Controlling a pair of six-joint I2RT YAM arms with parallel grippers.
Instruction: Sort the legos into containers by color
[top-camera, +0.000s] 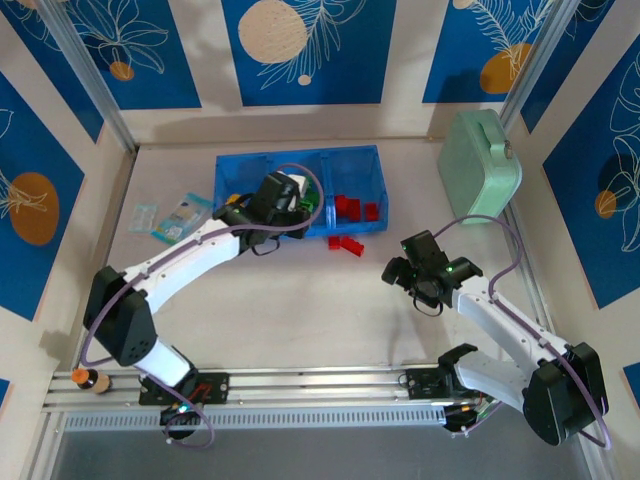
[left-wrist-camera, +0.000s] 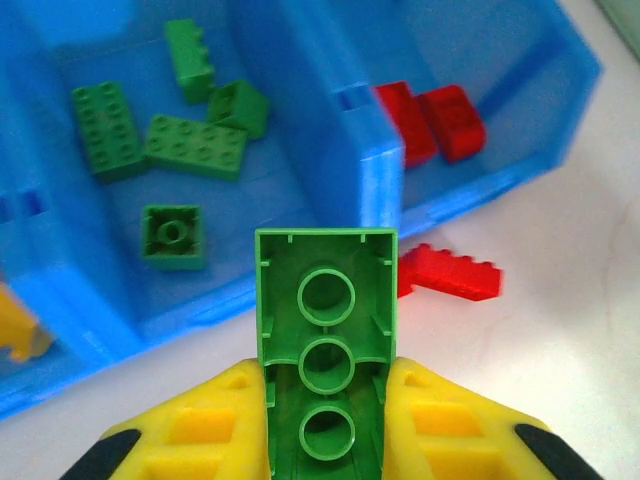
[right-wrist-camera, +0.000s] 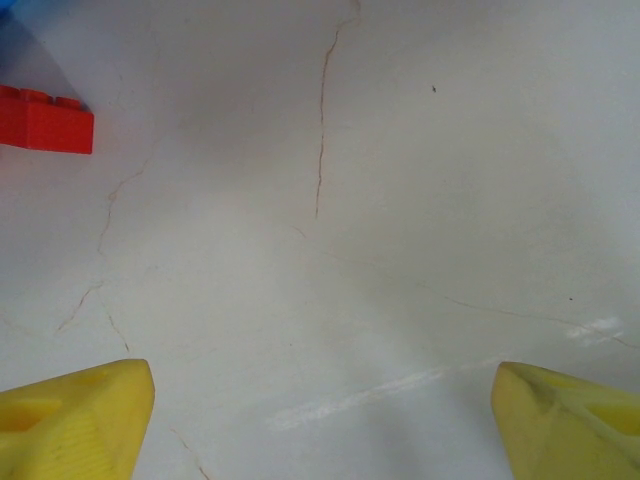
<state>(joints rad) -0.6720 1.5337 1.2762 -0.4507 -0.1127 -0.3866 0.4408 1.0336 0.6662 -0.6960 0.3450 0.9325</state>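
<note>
Left wrist, L claw gripping green lego by tray, R claw spread wide

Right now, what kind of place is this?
Probably a robot test booth: a left arm and right arm bolted to a metal rail, with patterned wall panels boxing in the table.

Blue floral wall panels, pale cracked tabletop

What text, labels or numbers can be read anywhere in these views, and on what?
None legible.
The packets left of the tray seem to carry print, too small and blurred to read.
The green bricks and the mint-green case show no readable marking.
</note>
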